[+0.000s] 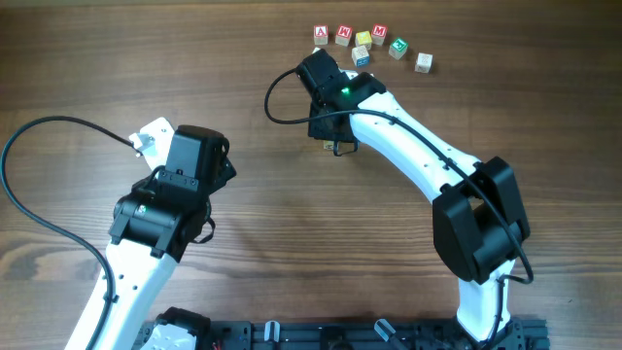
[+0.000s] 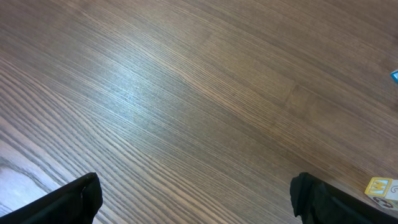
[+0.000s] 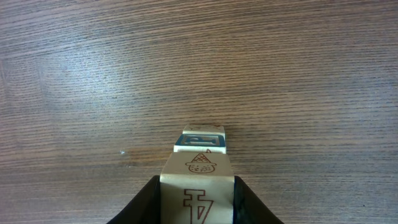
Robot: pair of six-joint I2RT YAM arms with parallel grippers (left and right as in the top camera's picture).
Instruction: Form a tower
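In the right wrist view my right gripper [image 3: 196, 200] is shut on a pale cream cube [image 3: 198, 180] marked with a brown letter and an ice-cream cone. Directly below it is another cube [image 3: 199, 142] with a blue-framed side, standing on a further cube, so the three line up as a short tower. I cannot tell whether they touch. From overhead the right gripper [image 1: 334, 134] hides most of this stack. My left gripper [image 2: 196, 205] is open over bare wood, its two black fingers [image 2: 74, 200] far apart with nothing between them.
Several loose letter cubes [image 1: 362, 41] with red, green and blue faces lie in a row at the table's far edge. A yellow cube [image 2: 380, 188] shows at the lower right of the left wrist view. The left arm [image 1: 190, 170] rests at the left.
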